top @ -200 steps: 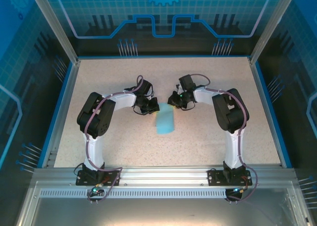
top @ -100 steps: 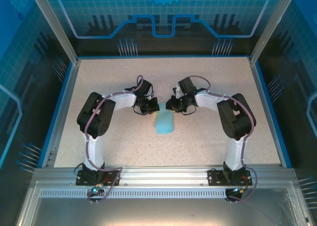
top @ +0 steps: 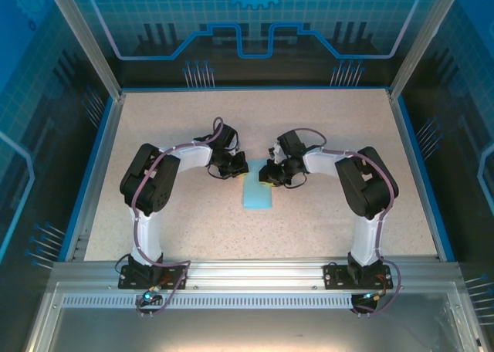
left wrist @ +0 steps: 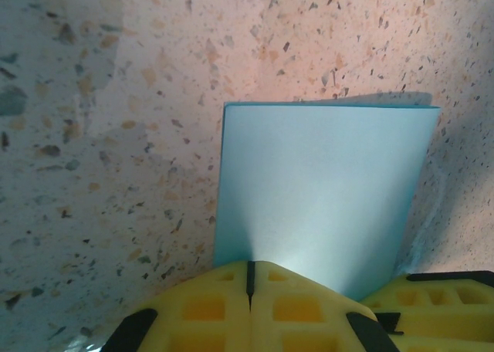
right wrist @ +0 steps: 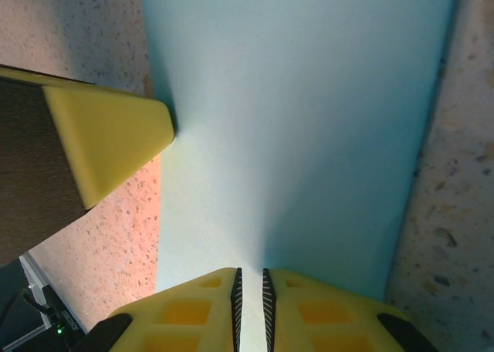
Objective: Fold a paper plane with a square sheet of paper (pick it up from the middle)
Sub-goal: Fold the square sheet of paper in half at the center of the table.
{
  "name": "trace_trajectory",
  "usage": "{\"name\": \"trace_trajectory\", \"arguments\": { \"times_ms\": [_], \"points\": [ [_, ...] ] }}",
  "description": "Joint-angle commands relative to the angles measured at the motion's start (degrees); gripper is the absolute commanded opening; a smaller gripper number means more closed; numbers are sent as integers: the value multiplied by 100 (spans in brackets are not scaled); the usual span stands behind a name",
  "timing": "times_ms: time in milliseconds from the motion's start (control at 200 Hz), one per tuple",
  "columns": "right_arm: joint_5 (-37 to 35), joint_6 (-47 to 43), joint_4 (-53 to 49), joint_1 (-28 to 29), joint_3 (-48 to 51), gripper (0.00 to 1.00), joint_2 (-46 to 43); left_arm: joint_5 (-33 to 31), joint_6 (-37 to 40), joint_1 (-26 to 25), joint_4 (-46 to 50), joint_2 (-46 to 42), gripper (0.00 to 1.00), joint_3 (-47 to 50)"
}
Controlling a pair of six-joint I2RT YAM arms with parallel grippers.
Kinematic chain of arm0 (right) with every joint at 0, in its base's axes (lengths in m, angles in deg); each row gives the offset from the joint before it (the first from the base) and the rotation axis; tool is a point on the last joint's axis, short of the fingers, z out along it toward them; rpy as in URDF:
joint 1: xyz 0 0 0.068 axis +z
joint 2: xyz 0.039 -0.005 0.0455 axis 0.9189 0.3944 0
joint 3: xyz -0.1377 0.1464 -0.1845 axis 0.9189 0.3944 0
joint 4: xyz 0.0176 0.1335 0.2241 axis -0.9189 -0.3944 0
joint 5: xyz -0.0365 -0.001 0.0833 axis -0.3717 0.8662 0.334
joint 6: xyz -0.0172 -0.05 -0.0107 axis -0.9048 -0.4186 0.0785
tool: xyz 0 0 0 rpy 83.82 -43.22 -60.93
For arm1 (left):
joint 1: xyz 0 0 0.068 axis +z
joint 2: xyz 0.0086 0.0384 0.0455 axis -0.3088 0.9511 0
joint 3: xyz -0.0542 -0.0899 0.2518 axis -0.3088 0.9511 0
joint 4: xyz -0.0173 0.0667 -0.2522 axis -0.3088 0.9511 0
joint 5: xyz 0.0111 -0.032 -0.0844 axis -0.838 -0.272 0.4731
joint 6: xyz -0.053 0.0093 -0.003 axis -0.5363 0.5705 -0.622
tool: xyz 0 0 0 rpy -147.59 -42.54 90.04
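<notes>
On the speckled counter, midway between the two arms, the square sheet of paper lay flat, folded into a narrow rectangle. Near the middle of its length the right gripper sat over the right side, jaws narrowed to a thin slit above the paper; whether they pinched it could not be told. Slightly farther back, the left gripper met the sheet's far-left edge, jaws fully closed.

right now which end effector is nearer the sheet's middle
Right. The right end effector reaches over the sheet's right side, near the middle of its length; the left end effector meets only its left edge.
</notes>
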Motion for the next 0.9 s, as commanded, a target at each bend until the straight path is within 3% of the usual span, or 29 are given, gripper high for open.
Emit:
{"name": "trace_trajectory", "arguments": {
  "times_ms": [0, 400, 720, 895],
  "points": [
    [117, -122, 65, 15, 176, 19, -429, -279, 72, 23, 425, 227, 4, 181],
    [-92, -1, -138, 72, 668, 18, -72, -282, 47, 24, 427, 235, 4, 166],
    [231, -112, -218, 316, 850, 19, -715, -282, 33, 23, 471, 204, 4, 108],
    [-61, -39, -309, 525, 1045, 18, -592, -300, 4, 22, 440, 208, 4, 125]
  ]
}}
